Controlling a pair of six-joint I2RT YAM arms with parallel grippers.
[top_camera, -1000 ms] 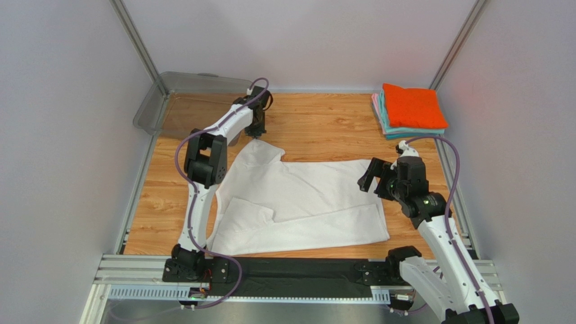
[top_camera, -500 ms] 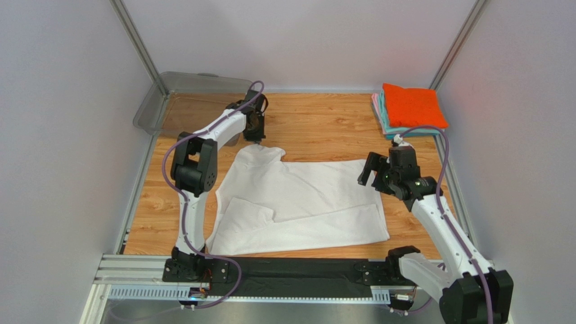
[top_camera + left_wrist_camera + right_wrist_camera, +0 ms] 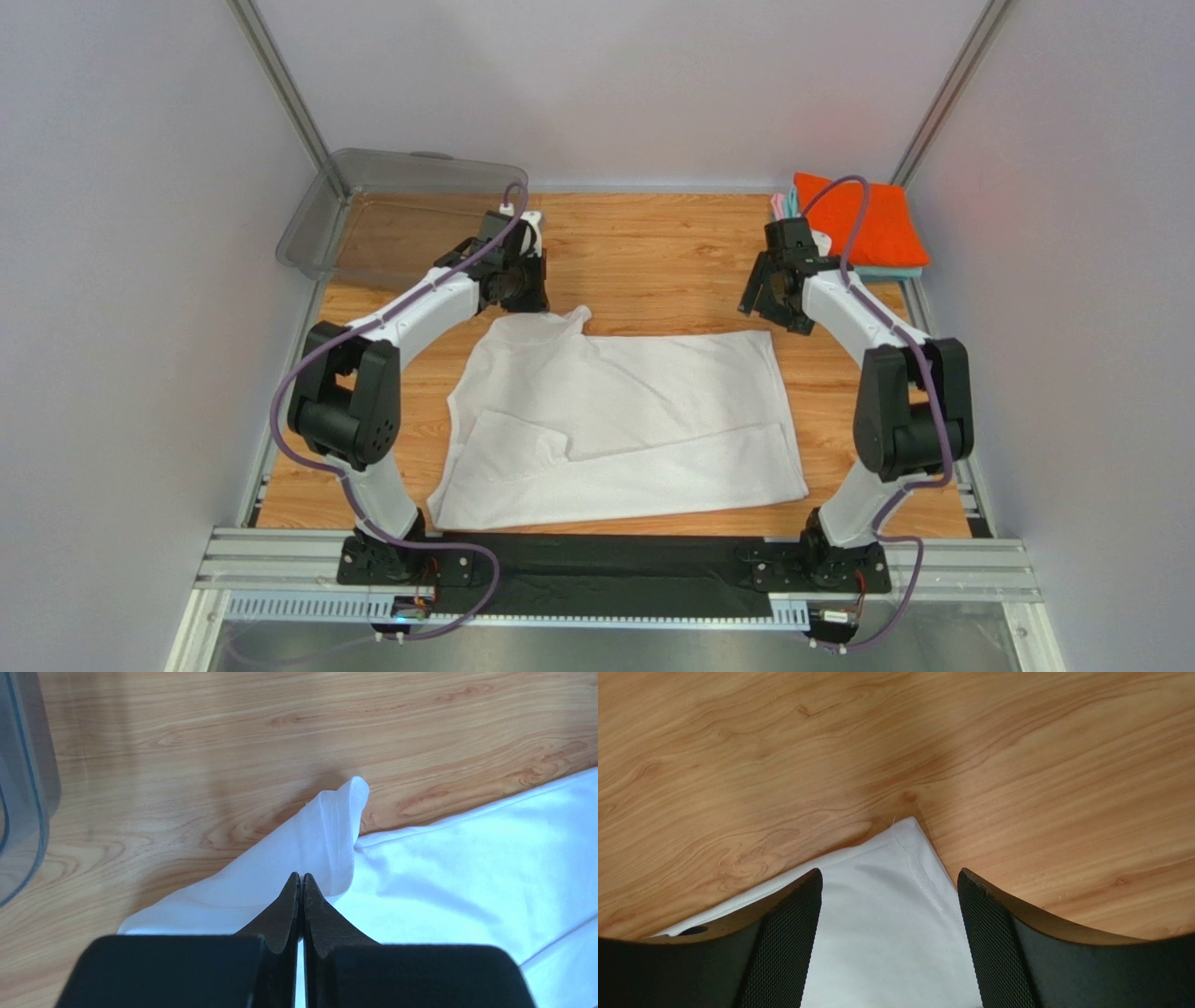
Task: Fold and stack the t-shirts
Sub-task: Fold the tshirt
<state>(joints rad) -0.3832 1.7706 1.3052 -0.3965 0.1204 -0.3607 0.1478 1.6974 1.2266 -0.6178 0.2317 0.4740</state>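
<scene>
The shirt (image 3: 631,406) is spread on the bench (image 3: 659,259), its far-left corner pinched between the closed left jaws and its far-right corner straddled by the wide right jaws, which could be closed too high, leaving a lopsided fold.

I see the white t-shirt (image 3: 631,420) as soft, matt cotton knit, with a stitched hem at its far right corner. The tabletop (image 3: 659,252) under it is smooth, wood-grained board with a faint sheen. The bin (image 3: 316,224) past the shirt's far left corner is clear, greyish, glossy plastic. My right hand (image 3: 889,875) has matt black fingers (image 3: 784,945) with a fine meshed texture. The left hand (image 3: 301,876) looks smooth and matt black.
</scene>
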